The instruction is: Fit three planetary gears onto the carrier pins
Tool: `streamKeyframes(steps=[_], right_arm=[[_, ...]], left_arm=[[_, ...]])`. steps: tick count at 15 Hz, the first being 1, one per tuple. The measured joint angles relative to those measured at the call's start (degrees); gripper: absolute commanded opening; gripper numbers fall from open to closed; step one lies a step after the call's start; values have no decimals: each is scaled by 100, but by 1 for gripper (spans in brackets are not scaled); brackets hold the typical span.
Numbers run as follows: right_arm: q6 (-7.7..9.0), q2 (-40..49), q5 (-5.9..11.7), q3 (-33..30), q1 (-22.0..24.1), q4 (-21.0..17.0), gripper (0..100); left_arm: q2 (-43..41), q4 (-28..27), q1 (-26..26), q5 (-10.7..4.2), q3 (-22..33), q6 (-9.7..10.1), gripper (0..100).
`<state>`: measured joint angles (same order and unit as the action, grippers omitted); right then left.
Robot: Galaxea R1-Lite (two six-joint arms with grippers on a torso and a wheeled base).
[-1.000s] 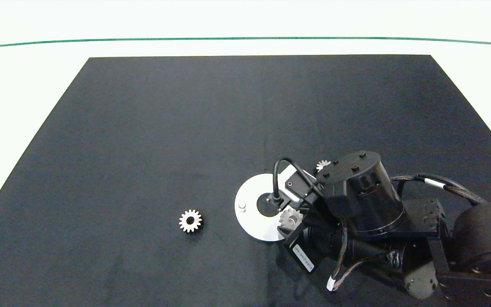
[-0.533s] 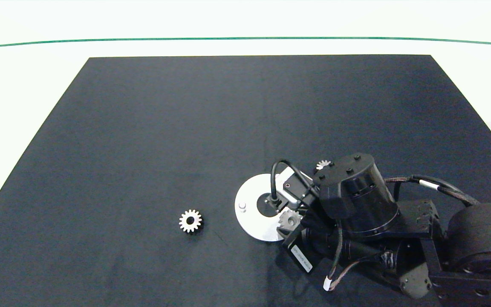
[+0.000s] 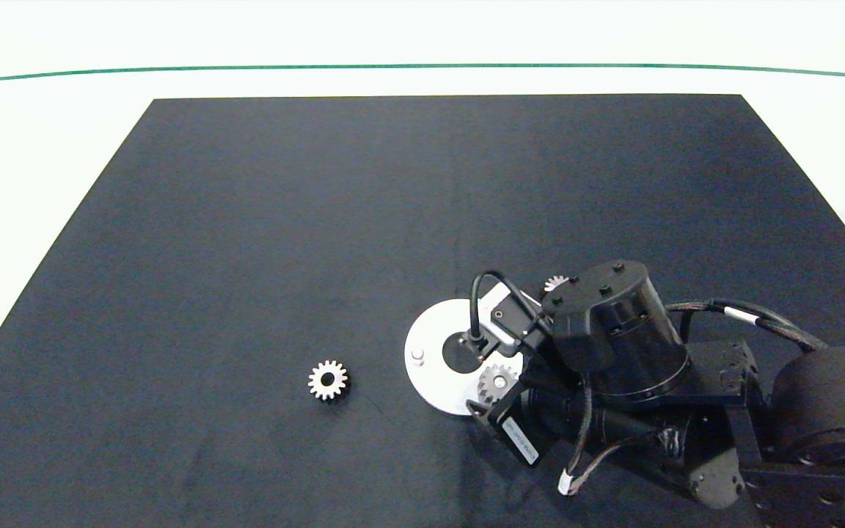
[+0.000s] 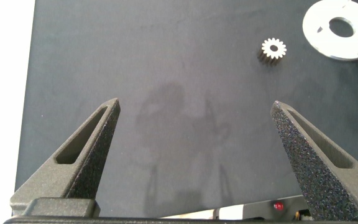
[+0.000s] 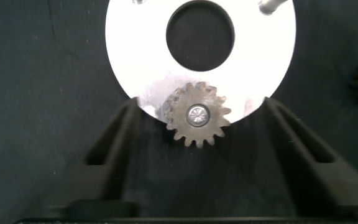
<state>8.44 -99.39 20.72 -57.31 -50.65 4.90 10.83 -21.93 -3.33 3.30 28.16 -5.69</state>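
The white carrier disc [image 3: 430, 367] lies on the black mat. One planetary gear [image 3: 498, 381] sits on the disc's near-right edge, and in the right wrist view this gear [image 5: 197, 115] has a pin end showing in its bore. My right gripper [image 5: 201, 106] is open, a finger on each side of that gear and clear of it. A bare carrier pin [image 3: 416, 356] stands at the disc's left side. A second gear [image 3: 328, 380] lies flat to the left. A third gear [image 3: 556, 281] peeks out behind my right arm [image 3: 613, 345]. My left gripper [image 4: 194, 112] hangs open over bare mat.
The black mat [image 3: 320, 220] covers most of the white table, with wide bare room at the back and left. A green line [image 3: 422, 66] crosses the far tabletop. My right arm's bulk covers the mat's near right corner.
The right wrist has shifted slightly. The gear at the disc's near-right edge sits a little lower in the head view than a second ago. The loose gear and the disc have not moved.
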Motion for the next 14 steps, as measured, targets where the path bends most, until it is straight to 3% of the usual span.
streamKeyframes(steps=[3,5,6,8,9,11,14], right_arm=[[27,527,207,45,126,-35,100],[85,1047,249,161,628,-74,100],[106,1254,176,244,959,-133,100],[73,1546,-380,590,1625,-185,100],[-32,1609,-566,701,1854,-174,100],[-128,1579,-662,742,2039,-105,100],[-152,1146,-664,491,2075,315,100]], left_arm=[[-9,0,0,0,11,-1,100],[-17,0,-2,2,20,0,100],[-17,0,-2,0,22,2,100],[-33,0,9,2,28,0,100],[-38,0,11,2,30,0,100],[-41,0,17,0,39,0,100],[-50,0,16,2,44,2,100]])
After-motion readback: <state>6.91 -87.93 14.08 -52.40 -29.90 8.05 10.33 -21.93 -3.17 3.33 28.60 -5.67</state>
